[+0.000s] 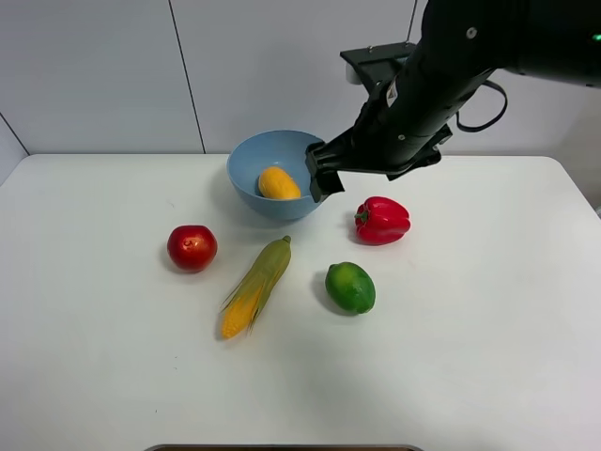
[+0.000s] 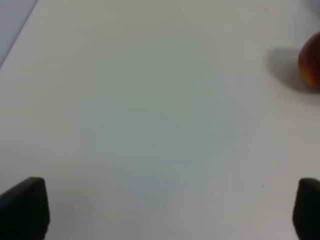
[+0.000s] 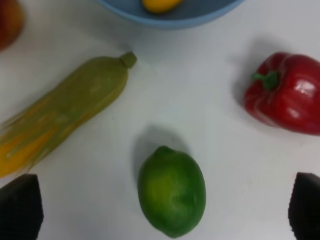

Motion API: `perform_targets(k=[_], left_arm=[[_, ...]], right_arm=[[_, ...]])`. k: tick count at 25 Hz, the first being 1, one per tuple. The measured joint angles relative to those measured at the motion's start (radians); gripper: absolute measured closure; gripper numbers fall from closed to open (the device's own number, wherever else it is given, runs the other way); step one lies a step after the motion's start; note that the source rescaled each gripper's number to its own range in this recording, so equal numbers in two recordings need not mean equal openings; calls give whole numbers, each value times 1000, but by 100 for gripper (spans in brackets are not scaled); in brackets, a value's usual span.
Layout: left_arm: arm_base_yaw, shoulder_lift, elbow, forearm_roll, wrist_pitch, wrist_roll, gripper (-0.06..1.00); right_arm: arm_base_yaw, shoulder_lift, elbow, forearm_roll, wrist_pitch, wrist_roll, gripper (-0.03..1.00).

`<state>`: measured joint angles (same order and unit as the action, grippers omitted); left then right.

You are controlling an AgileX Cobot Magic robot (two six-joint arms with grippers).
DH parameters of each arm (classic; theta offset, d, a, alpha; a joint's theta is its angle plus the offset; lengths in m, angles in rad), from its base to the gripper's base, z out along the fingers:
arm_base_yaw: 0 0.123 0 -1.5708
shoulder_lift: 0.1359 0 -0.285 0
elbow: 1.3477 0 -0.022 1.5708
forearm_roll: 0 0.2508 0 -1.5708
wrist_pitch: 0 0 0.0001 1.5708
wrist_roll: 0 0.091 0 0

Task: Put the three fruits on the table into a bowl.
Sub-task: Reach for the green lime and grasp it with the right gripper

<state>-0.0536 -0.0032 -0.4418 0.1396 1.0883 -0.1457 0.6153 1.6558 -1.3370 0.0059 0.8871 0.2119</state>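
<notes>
The oblong orange-yellow fruit (image 1: 278, 182) lies inside the light-blue bowl (image 1: 246, 155) at the back middle of the white table (image 1: 470, 357). The red apple (image 1: 192, 248) sits left of the bowl, and the green lime (image 1: 350, 287) sits in front of it. My right gripper (image 1: 319, 174) hangs by the bowl's right rim, open and empty. In the right wrist view the gripper (image 3: 162, 210) looks down on the lime (image 3: 171, 191), with the bowl (image 3: 200, 15) beyond. My left gripper (image 2: 160, 210) is open over bare table, with the apple (image 2: 311, 60) at the view's edge.
A red bell pepper (image 1: 382, 220) with a green stem lies right of the bowl. A corn cob in green husk (image 1: 256, 286) lies between the apple and the lime. The left arm does not show in the exterior view.
</notes>
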Motion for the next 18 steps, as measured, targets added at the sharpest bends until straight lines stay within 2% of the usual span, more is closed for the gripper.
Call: perform_targets(k=[11, 15, 18], left_arm=[[0, 0, 0, 0, 0, 0, -5], [0, 0, 0, 0, 0, 0, -5], [0, 0, 0, 0, 0, 0, -5]], right_arm=[[0, 172, 8, 1, 37, 0, -1], [5, 173, 57, 11, 27, 2, -1], [6, 173, 123, 27, -17, 4, -1]])
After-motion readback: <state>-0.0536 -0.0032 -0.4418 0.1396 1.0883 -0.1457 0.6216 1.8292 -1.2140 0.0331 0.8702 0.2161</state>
